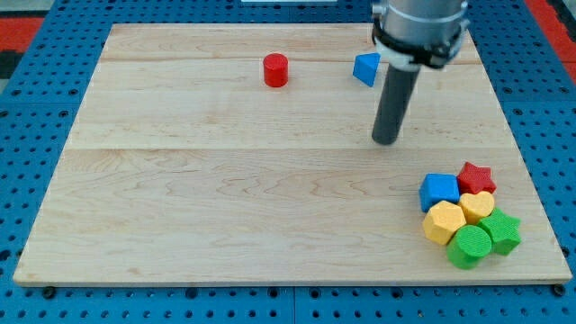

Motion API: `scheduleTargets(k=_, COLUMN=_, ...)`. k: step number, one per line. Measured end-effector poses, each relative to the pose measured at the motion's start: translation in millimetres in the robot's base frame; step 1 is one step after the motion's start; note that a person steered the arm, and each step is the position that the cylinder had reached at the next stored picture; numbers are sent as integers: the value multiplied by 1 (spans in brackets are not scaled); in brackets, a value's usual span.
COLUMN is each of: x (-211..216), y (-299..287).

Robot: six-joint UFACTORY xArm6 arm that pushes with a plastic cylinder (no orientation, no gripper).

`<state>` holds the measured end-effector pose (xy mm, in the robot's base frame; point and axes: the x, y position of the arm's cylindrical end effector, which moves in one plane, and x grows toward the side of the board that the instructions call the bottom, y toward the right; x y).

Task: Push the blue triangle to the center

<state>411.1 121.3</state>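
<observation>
our tip (386, 140) on pale wooden surface (225, 180) | below, right of smooth blue triangle (365, 68), apart | no claw in view, only our dark rod

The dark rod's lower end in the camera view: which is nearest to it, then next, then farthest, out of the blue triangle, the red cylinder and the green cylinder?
From my tip:
1. The blue triangle, just up and slightly to the view's left, near the board's top edge.
2. The green cylinder, down at the view's bottom right, in the cluster of blocks.
3. The red cylinder, off to the view's upper left, alone.
The last two are not far apart in distance.
</observation>
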Motion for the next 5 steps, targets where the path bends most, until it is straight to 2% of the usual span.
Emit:
scheduleTargets(k=2, x=-105, y=67)
scheduleTargets(k=3, x=-138, y=27)
scheduleTargets(k=4, x=-141, y=2)
scheduleTargets(k=5, x=-123, y=0)
